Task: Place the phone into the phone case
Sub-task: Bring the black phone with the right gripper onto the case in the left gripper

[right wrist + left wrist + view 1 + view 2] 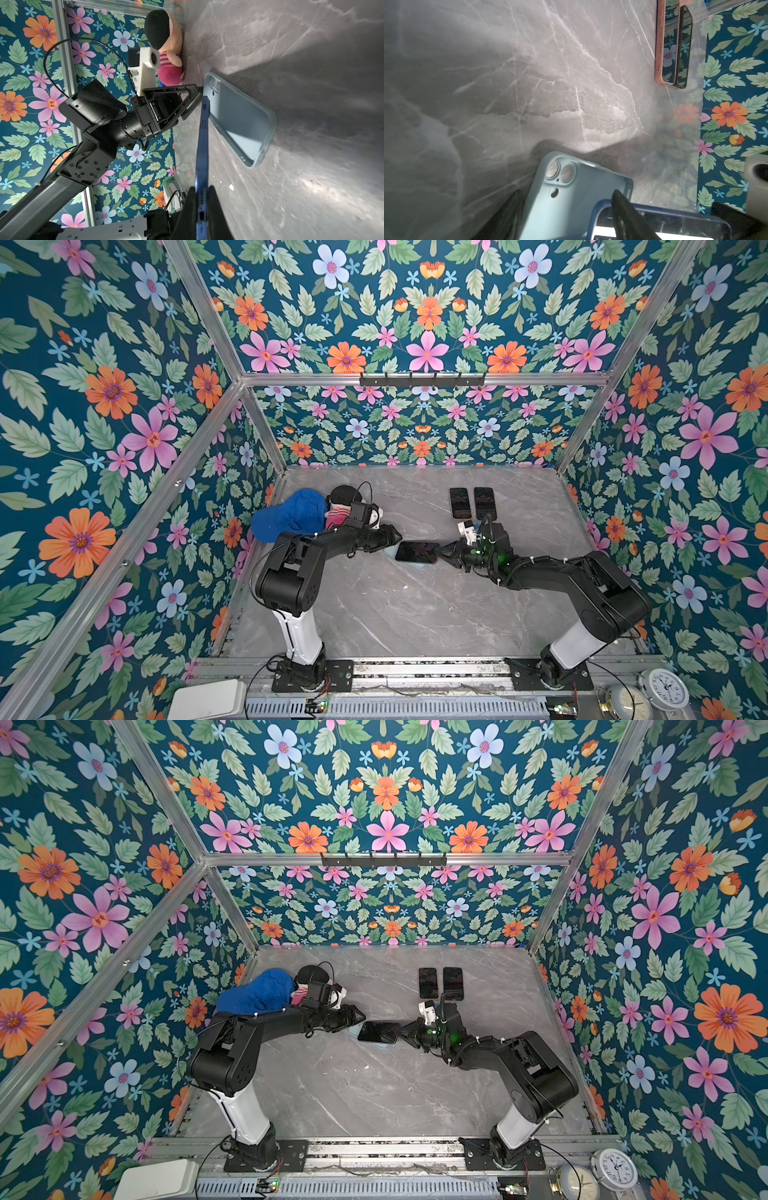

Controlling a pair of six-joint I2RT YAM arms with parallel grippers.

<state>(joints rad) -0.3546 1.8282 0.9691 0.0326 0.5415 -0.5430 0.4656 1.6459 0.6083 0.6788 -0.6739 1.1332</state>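
Bare worktop (395, 614) was seen around the phone case (239, 124), straddled by the left gripper (566, 193), jaws parted, grip indiscernible. The phone (202, 145) was clamped edge-on over it by the right gripper (202, 193).

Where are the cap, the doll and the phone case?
cap (291, 512): a top view, its crown.
doll (168, 59): right wrist view, its striped shirt.
phone case (239, 118): right wrist view, its inner back.
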